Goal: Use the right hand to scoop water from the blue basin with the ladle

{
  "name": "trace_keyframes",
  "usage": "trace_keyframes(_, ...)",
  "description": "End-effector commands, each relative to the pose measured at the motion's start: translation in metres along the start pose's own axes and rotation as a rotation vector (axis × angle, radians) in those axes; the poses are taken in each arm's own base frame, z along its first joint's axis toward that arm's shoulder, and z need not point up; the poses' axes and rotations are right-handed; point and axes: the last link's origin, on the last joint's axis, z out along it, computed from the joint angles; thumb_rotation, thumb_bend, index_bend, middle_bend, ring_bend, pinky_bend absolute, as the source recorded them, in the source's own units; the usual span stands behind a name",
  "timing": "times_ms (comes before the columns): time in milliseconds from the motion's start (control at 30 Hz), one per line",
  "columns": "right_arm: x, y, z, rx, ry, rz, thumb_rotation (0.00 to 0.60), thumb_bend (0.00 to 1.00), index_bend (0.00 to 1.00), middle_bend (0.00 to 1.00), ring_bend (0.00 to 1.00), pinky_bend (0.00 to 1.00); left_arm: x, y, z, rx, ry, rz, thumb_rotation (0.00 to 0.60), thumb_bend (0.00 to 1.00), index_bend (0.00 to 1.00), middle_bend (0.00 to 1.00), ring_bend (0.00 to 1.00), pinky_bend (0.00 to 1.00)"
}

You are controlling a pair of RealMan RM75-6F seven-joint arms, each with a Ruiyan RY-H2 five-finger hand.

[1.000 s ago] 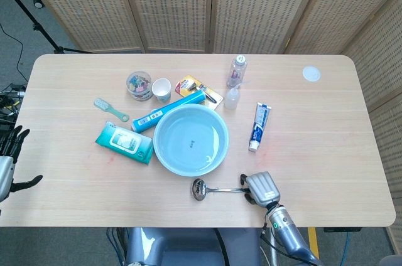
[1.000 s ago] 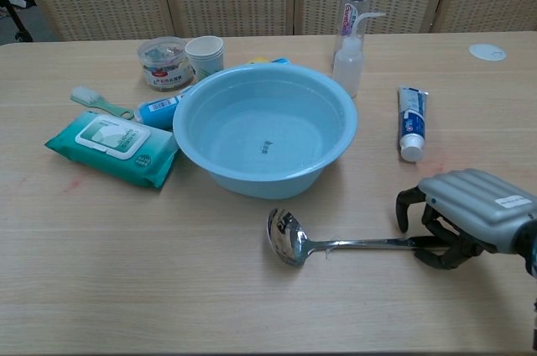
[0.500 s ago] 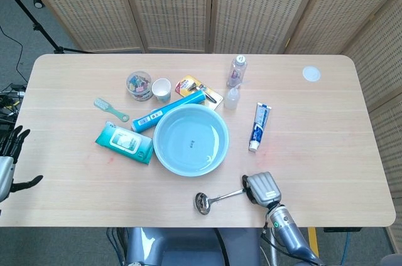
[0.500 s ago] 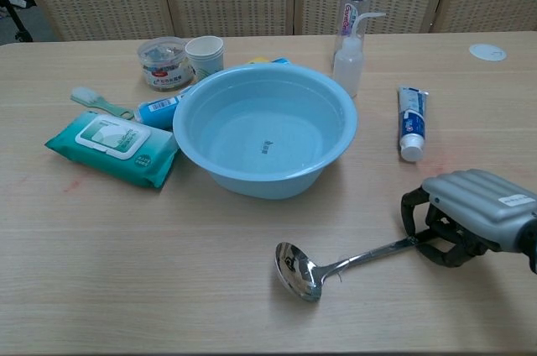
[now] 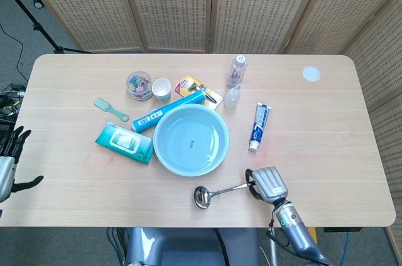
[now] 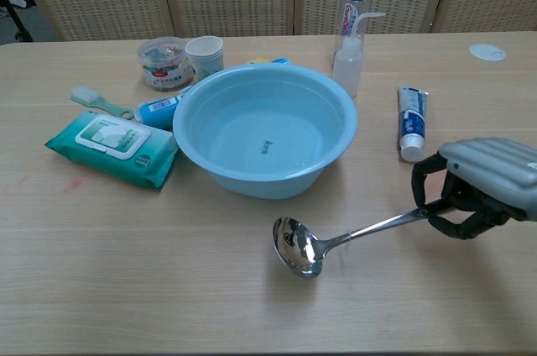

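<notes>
The blue basin [image 5: 191,139] [image 6: 265,131] holds water and stands mid-table. A steel ladle [image 5: 217,193] [image 6: 336,238] is in front of it, bowl to the left, handle slanting up to the right. My right hand [image 5: 268,184] [image 6: 478,187] grips the handle's end near the table's front right, and the ladle looks lifted off the surface. Over the table's left edge hangs my left hand [image 5: 9,162], holding nothing, fingers apart; the chest view does not show it.
Left of the basin lie a green wipes pack [image 5: 124,142] [image 6: 112,146], a brush [image 5: 110,110] and a blue tube [image 5: 168,110]. Behind are a jar [image 5: 139,85], a paper cup [image 5: 162,90] and two bottles [image 6: 352,27]. A toothpaste tube [image 5: 257,127] [image 6: 410,122] lies right of the basin.
My right hand has risen with the ladle's handle. The ladle tilted from flat to slanted, its bowl first swinging toward the front edge, then rising off the table.
</notes>
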Motion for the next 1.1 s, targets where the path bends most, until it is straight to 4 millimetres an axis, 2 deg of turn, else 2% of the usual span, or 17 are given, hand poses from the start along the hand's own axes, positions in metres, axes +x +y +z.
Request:
trace_keyframes(33, 0.006, 0.006, -0.007, -0.021, 0.001, -0.01, 0.6, 0.88, 0.81, 0.88, 0.93, 1.0, 0.0, 0.0, 0.0, 0.0, 0.0, -0.001, 0.6, 0.0, 0.0, 0.0, 0.0, 0.03)
trace_keyframes(167, 0.022, 0.014, -0.016, -0.051, 0.015, -0.041, 0.6, 0.88, 0.81, 0.88, 0.93, 1.0, 0.0, 0.0, 0.0, -0.001, -0.001, -0.001, 0.6, 0.0, 0.0, 0.0, 0.0, 0.03)
trace_keyframes(367, 0.05, 0.019, -0.015, -0.072, 0.067, -0.066, 0.6, 0.91, 0.81, 0.88, 0.93, 1.0, 0.0, 0.0, -0.001, 0.0, 0.001, -0.001, 0.6, 0.0, 0.0, 0.0, 0.0, 0.03)
trace_keyframes(400, 0.06, 0.019, -0.012, -0.071, 0.094, -0.073, 0.6, 0.92, 0.81, 0.88, 0.93, 1.0, 0.001, 0.0, -0.001, 0.001, 0.002, -0.001, 0.6, 0.0, 0.0, 0.0, 0.0, 0.02)
trace_keyframes(667, 0.103, 0.003, -0.004, -0.048, 0.159, -0.102, 0.6, 0.93, 0.81, 0.88, 0.93, 1.0, 0.003, -0.002, -0.001, 0.006, 0.007, -0.009, 0.6, 0.0, 0.0, 0.0, 0.0, 0.03)
trace_keyframes(867, 0.118, -0.011, 0.002, -0.035, 0.167, -0.106, 0.6, 0.93, 0.81, 0.88, 0.93, 1.0, 0.004, -0.002, 0.0, 0.007, 0.008, -0.013, 0.6, 0.0, 0.0, 0.0, 0.0, 0.03)
trace_keyframes(1100, 0.121, -0.031, 0.025, -0.033, 0.178, -0.141, 0.6, 0.93, 0.81, 0.88, 0.93, 1.0, 0.005, -0.002, -0.001, 0.005, 0.013, -0.019, 0.6, 0.0, 0.0, 0.0, 0.0, 0.03)
